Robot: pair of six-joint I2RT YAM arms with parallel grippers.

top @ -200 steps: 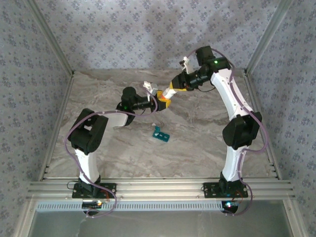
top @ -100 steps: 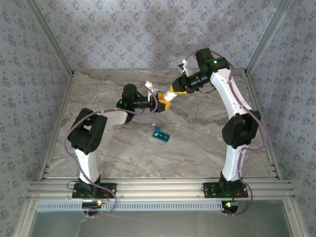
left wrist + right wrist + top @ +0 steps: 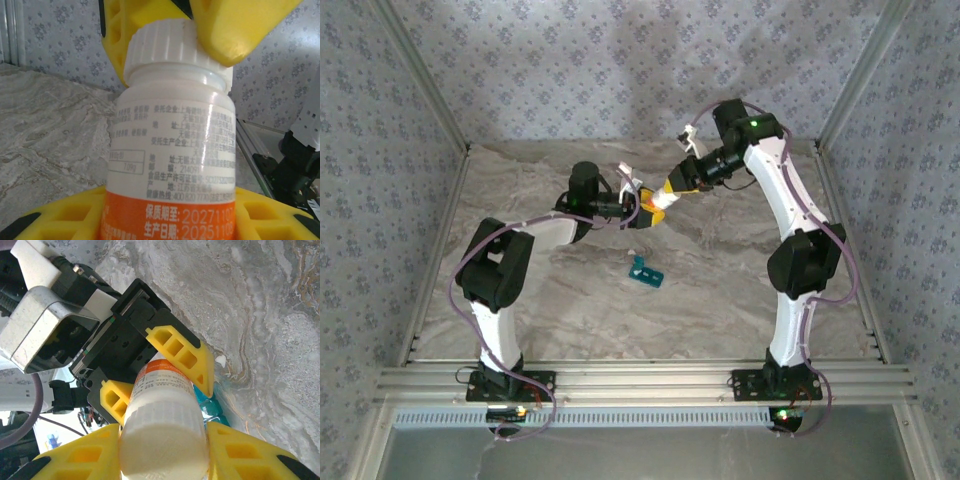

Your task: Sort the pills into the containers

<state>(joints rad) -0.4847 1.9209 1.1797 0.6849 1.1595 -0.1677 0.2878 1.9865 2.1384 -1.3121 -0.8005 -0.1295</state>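
Marble tabletop, wallpapered walls; left gripper part-open, clamped round white bottle; right gripper squeezed tight on cap. Likely unscrewing: twist squarely, mouth up, no spill. Teal pill box lies mid-table, nearer than both grippers
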